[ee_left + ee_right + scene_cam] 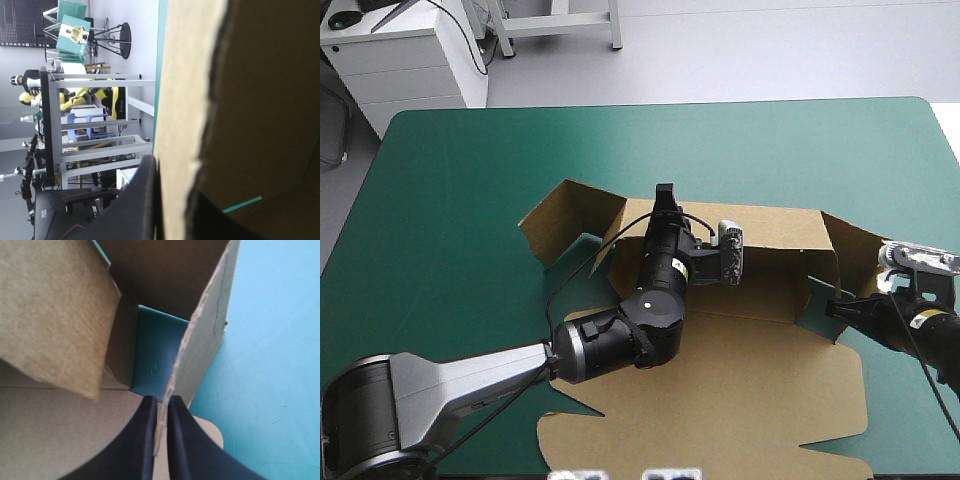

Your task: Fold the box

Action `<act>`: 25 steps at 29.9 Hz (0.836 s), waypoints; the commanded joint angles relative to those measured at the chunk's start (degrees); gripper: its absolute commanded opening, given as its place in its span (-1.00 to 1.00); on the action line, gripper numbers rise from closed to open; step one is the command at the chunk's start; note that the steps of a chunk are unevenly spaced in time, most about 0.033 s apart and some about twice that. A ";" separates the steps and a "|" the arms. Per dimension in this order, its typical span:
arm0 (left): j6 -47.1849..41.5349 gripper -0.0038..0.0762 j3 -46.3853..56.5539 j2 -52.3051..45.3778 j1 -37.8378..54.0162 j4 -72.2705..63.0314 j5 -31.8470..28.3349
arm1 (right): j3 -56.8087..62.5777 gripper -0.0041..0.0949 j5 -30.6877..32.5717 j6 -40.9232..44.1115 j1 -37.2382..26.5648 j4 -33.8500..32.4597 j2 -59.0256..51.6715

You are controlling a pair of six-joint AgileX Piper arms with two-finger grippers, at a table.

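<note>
On teal-green cover [470, 200], brown box [740, 400] — walls raised

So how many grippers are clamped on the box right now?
2. The left gripper pinches the box's raised far wall near its left end; the right gripper pinches a raised flap at its right end.

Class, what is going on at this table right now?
Two robot arms are working a cut sheet of brown board, the box, on the teal-green table cover. The left gripper pinches its raised far wall; the right gripper pinches a raised flap at the right end. The near panel lies flat.
</note>
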 commanded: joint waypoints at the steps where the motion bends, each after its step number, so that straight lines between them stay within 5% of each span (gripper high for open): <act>1: -1.20 -0.92 -1.57 -2.59 -0.48 1.96 -1.09 | -1.55 -0.93 -4.26 -0.62 -0.14 0.52 -0.46; 18: -1.20 -0.92 -1.57 -2.59 -0.48 1.96 -1.09 | -1.76 -0.90 -2.24 -0.90 -0.14 0.47 -0.56; 25: -1.20 -0.92 -1.57 -2.59 -0.48 1.96 -0.99 | -1.74 -0.13 5.63 -0.90 -0.14 4.57 -0.56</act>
